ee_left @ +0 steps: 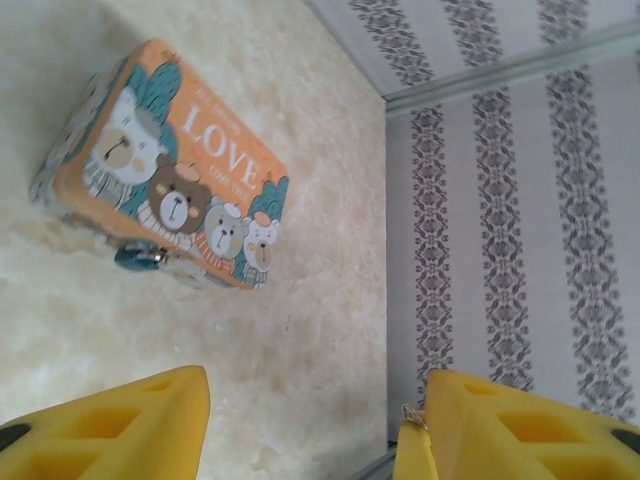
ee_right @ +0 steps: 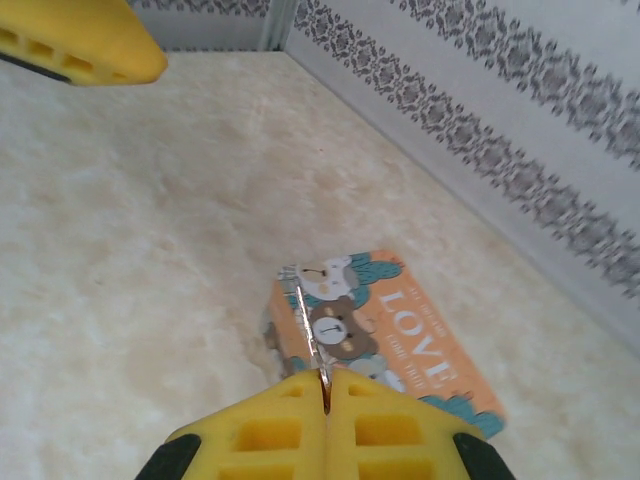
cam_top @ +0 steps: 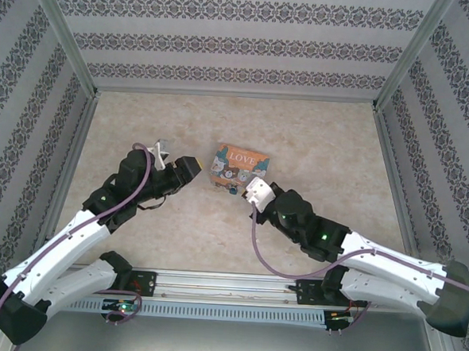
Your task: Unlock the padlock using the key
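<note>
The padlock (ee_left: 140, 257), tiny and teal with a silvery shackle, hangs on the front side of the colourful LOVE tin (ee_left: 165, 165) on the table. My right gripper (ee_right: 325, 378) is shut on the key (ee_right: 310, 325), a thin silvery blade that sticks out of the pinch toward the tin (ee_right: 400, 330). In the top view the right gripper (cam_top: 244, 189) sits right at the padlock (cam_top: 231, 190). My left gripper (ee_left: 300, 425) is open, a short way left of the tin, with nothing between its fingers. A tiny metal loop (ee_left: 411, 416) clings to one pad's edge.
The tin (cam_top: 239, 166) lies mid-table. Patterned walls with metal rails (cam_top: 232, 90) close in the back and both sides. The left gripper's yellow finger (ee_right: 80, 40) shows at the top left of the right wrist view. Bare tabletop (cam_top: 324, 149) lies right of the tin.
</note>
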{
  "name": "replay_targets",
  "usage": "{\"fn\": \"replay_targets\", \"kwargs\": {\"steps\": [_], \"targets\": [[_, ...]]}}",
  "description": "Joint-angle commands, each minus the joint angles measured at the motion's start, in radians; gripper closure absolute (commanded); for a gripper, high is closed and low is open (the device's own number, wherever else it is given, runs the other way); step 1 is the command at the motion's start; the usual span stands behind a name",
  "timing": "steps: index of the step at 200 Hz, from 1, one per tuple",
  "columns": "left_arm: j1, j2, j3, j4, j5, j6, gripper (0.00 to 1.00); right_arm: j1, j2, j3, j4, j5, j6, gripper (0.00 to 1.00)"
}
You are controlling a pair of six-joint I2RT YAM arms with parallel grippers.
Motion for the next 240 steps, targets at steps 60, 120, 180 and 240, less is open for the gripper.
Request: {"fn": "replay_targets", "kwargs": {"steps": [60,120,180,240], "targets": [[-0.035,0.079,0.063,-0.064,0.037,-0.354,0.42,0.110,0.175,0.104,0.128,0.190,-0.353,1.00],[-0.083,0.137,0.054,0.024,0.042,-0.450,0.46,0.171,0.299,0.156,0.213,0.245,-0.414,1.00],[-0.106,0.141,0.035,0.053,0.012,-0.466,0.75,0.182,0.336,0.155,0.276,0.276,-0.435,1.00],[-0.110,0.148,0.037,0.060,0.006,-0.454,1.00,0.183,0.329,0.154,0.282,0.291,-0.428,1.00]]}}
